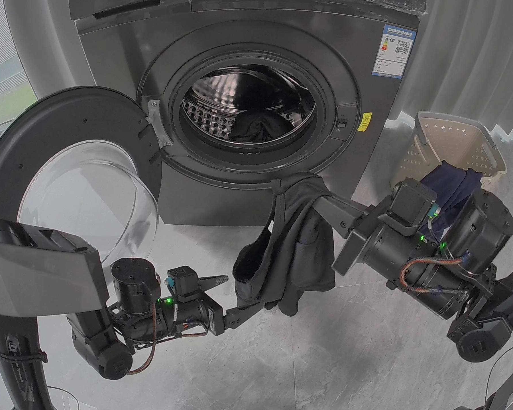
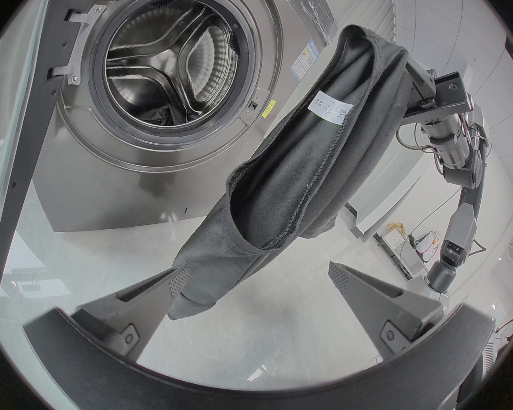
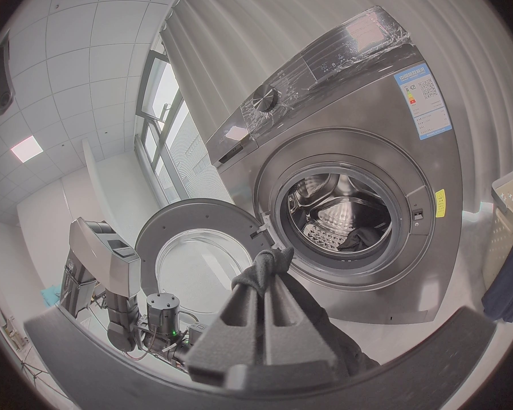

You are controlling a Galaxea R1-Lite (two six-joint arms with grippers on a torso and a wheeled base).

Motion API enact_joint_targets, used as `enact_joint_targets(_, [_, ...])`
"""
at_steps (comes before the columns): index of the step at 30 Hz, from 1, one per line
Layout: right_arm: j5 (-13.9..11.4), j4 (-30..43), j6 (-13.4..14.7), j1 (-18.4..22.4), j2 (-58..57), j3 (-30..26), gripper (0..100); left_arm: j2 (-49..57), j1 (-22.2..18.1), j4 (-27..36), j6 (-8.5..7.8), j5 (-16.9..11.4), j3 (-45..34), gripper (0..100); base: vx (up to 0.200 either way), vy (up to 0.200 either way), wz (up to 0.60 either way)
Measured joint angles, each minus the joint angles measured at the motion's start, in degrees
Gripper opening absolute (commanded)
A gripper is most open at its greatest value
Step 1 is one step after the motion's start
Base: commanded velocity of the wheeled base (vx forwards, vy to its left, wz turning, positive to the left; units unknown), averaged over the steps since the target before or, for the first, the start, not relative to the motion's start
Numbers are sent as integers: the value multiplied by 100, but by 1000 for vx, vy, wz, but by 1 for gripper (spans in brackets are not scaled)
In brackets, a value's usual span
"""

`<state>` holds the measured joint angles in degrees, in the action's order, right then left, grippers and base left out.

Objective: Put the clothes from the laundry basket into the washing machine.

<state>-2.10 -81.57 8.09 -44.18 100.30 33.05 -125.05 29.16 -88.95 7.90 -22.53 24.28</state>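
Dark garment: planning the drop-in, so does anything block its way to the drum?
Nothing visible does. The dark garment hangs from the right gripper before the drum opening; the door stands open at left.

The washing machine (image 1: 114,58) was dark grey, its drum (image 1: 211,121) silver and dotted with holes. The garment (image 1: 302,240) was charcoal with a white tag (image 2: 329,109). The laundry basket (image 1: 473,126) was beige, its clothes (image 1: 453,183) navy.
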Motion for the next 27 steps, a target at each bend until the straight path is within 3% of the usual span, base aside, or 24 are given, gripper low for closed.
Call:
enact_joint_targets(26, [0, 0, 6, -72, 5, -20, 0, -640, -74, -2, -38, 22, 898, 100, 0, 0, 0])
enact_joint_targets(27, [-1, -2, 6, -72, 5, -20, 0, -667, -77, -2, -54, 20, 939, 0, 0, 0, 0])
